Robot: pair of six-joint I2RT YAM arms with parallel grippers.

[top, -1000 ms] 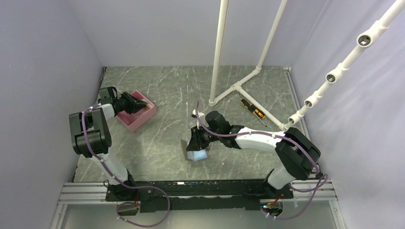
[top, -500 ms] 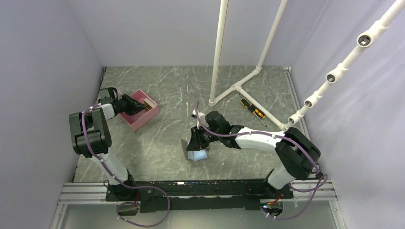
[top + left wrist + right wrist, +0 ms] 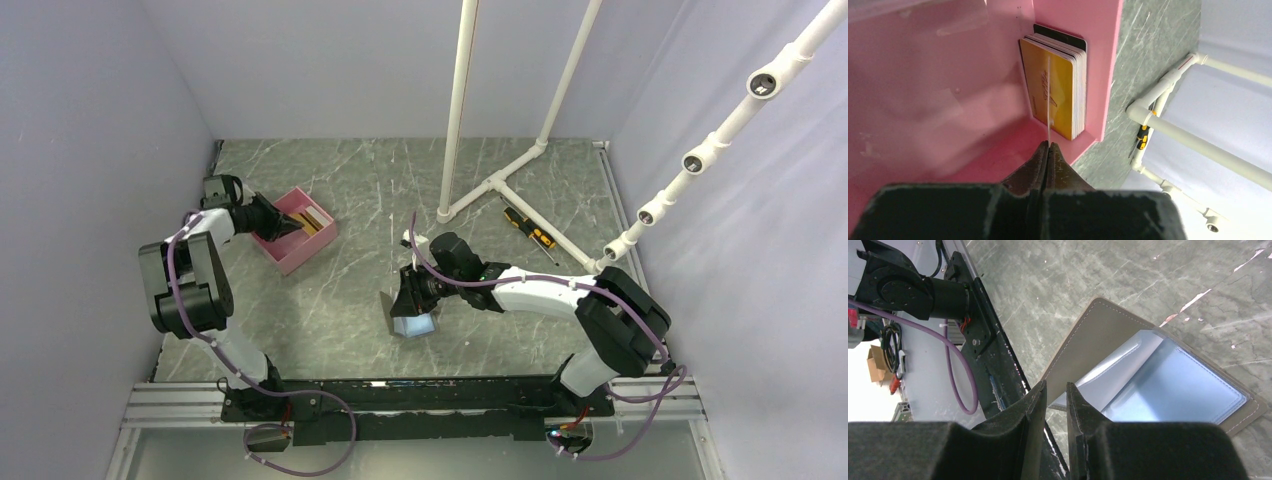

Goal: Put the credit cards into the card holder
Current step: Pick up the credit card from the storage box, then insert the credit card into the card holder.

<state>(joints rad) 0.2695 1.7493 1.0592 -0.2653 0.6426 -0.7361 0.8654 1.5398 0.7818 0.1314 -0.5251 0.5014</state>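
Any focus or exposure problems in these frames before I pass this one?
Left wrist: stacked credit cards sharp, the pinched credit card just a thin edge-on line, left gripper soft and dark, pale glare on the pink box wall. Right wrist: sheen on the card holder lining, left edge blown out white, right gripper dark. Top external: even light, soft shadows, no blur.

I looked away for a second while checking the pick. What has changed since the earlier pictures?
The left gripper closed on one thin card, seen edge-on, at the orange-topped stack in the pink rectangular box. It otherwise barely moved, staying by the stack. The right gripper, part open above the open grey folding card holder with light blue lining, and the yellow-and-black-handled screwdriver stayed put.
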